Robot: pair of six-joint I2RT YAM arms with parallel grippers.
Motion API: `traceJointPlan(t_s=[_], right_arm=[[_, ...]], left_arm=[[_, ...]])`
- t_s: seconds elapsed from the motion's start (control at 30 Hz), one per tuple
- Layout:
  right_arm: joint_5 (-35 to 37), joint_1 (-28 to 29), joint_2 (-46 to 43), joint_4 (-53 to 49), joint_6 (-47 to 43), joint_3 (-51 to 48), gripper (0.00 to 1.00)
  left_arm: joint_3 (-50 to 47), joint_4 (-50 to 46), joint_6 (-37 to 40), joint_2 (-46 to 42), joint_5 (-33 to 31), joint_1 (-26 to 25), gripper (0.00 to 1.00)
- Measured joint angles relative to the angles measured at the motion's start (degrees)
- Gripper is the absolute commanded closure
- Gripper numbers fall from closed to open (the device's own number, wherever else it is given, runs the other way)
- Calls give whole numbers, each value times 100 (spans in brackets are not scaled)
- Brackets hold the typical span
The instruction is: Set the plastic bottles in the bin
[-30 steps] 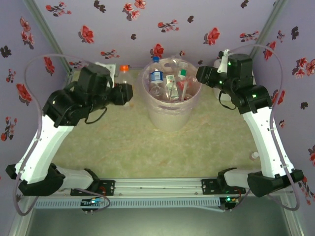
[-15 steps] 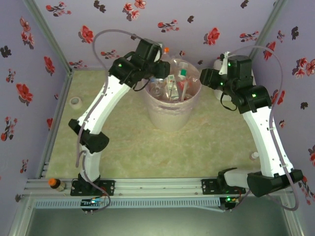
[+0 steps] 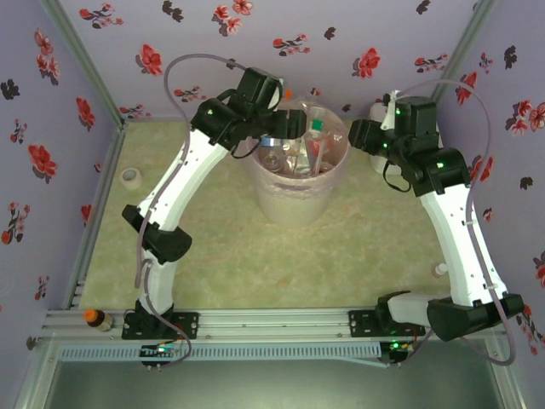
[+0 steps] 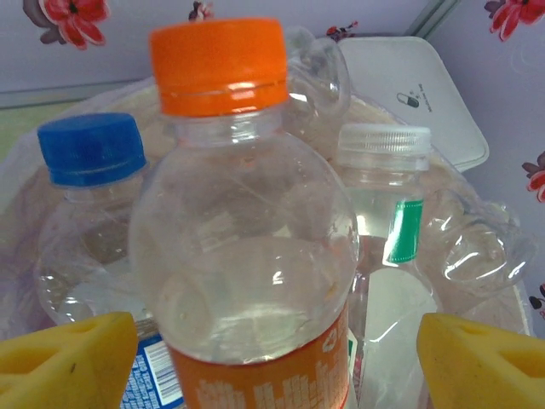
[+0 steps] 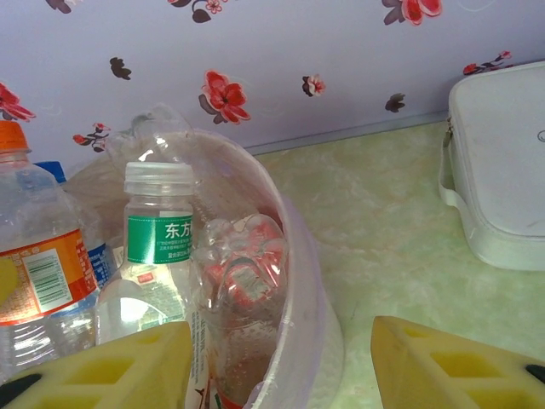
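The pale green marbled table [image 3: 255, 247] carries the large round pale bin [image 3: 294, 204] lined with a pinkish-white bag at its twelve o'clock edge, against the flowered wall. A white square lidded box [image 5: 502, 170] sits on the table at the bin's two o'clock; its lid bears a small capsule mark and print too small to read.

The clear plastic bottles stand crowded inside the bin. The orange-capped bottle [image 4: 243, 256] wears an orange label with white writing I cannot read and, in the right wrist view, a barcode. At its nine o'clock stands a blue-capped bottle [image 4: 89, 153] with a blue-and-white label of fine print. A white-capped bottle [image 5: 159, 221] has a green band reading "东方". Beside it lies a crushed bottle with a red label [image 5: 243, 273].

The left gripper [image 4: 274, 358] hangs over the bin's ten o'clock rim, yellow pads spread wide, the orange-capped bottle between them unclamped. The right gripper [image 5: 281, 358] sits at the bin's three o'clock rim, pads apart, holding nothing.

A small tape roll [image 3: 130, 176] lies at the table's nine o'clock.
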Motion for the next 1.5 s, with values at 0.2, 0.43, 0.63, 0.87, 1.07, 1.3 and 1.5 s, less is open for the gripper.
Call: traceJointPlan(t_s=[0.2,0.43,0.63,0.87,1.07,1.3,1.5], right_arm=[[26,-105,-2,-142,-66,0,41],[42,-142,-22,-247,-105,0,41],[37,-142,-22,-240,-96,-22,43],[-326,-142,-22,-24,90,-503,44],[-1036,-142,61,516,542,-944,47],[-1139,-149,326,688,610,-614,53],[-1130,-168,671,953,601,105,49]], left_arm=[[216,33,358,-76,-553,-2,34],[258,96,761,-70,-826,-59,51],[393,72,920,302,-835,-264,66],[-284,118,828,330,-957,-254,73],[-1676,800,564,-391,-927,-251,74],[-1943,988,420,-555,-874,-251,66],[-1517,535,507,-551,-782,-254,50]])
